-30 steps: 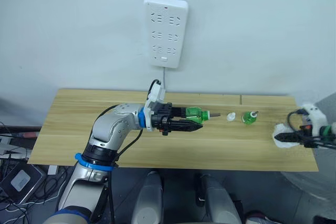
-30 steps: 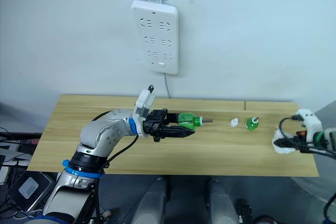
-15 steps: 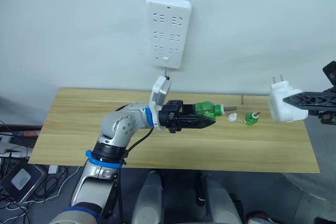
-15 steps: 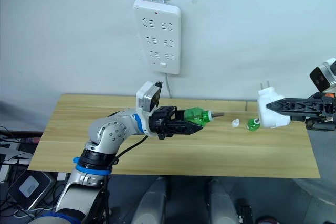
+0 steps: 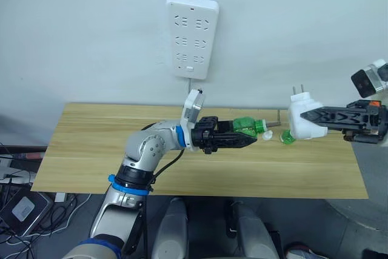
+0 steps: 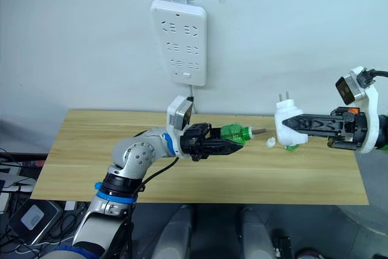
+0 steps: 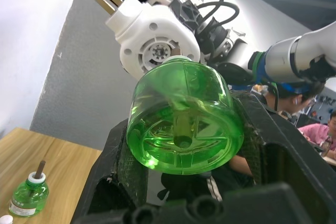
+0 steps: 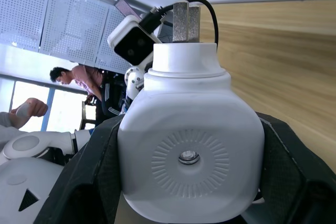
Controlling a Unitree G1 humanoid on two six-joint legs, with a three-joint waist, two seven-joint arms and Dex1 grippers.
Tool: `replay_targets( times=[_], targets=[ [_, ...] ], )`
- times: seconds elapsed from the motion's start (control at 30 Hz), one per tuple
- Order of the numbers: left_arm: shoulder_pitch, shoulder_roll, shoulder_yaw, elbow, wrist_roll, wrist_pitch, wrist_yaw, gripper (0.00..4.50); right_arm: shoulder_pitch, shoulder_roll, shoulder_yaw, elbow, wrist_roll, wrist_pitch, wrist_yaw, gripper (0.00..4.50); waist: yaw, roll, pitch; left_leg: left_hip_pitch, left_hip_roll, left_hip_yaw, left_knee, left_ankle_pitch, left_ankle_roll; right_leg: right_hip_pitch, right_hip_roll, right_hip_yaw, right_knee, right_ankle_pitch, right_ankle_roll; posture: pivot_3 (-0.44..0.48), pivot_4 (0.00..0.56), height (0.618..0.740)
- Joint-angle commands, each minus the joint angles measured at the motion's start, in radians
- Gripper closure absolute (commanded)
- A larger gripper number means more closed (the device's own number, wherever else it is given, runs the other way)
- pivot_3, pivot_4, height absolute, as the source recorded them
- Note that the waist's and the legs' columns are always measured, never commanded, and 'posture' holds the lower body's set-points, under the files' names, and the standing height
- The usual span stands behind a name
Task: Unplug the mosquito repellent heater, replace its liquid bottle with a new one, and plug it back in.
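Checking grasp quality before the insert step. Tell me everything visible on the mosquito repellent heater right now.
The mosquito repellent heater is a small white rounded unit of glossy plastic, with two metal prongs pointing up. It is unplugged and held in the air above the table's right part, clamped from both sides by the jaws of the right gripper. One face shows a ring of radial ribs around a small central hole; its bottle socket faces the green bottle held in the left gripper. No bottle is fitted.

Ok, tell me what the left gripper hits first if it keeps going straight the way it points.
Probably the mosquito repellent heater held by the right gripper; the left gripper with its green bottle points toward it, though depth alignment is uncertain.
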Motion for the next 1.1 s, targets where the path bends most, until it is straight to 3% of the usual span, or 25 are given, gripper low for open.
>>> replay_targets(
  times=[0.03,0.67,1.1],
  targets=[
    [-0.003,-0.023,-0.013,-0.012,0.001,-0.019,0.0,2.25,-0.029,0.005,-0.025,-0.035,0.028,-0.011,-0.006,1.51,0.0,0.0,0.0,0.0,0.0,0.0,0.0,0.0,0.0,0.0,0.0,0.0,0.0,0.0,0.0,0.179,0.311,0.74],
    [-0.037,-0.062,-0.027,0.02,0.017,-0.037,-0.022,2.25,0.022,-0.025,-0.026,-0.104,0.028,-0.027,0.042,1.51,-0.002,0.0,0.0,0.0,0.0,0.0,0.0,0.0,0.0,0.0,0.0,0.0,0.0,0.0,0.0,0.166,0.306,0.74],
    [-0.033,-0.069,-0.05,0.007,0.033,-0.062,-0.026,2.25,-0.034,-0.003,0.005,-0.11,0.028,-0.03,0.028,1.51,-0.003,0.0,0.0,0.0,0.0,0.0,0.0,0.0,0.0,0.0,0.0,0.0,0.001,0.0,0.0,0.169,0.299,0.74]
  ],
)
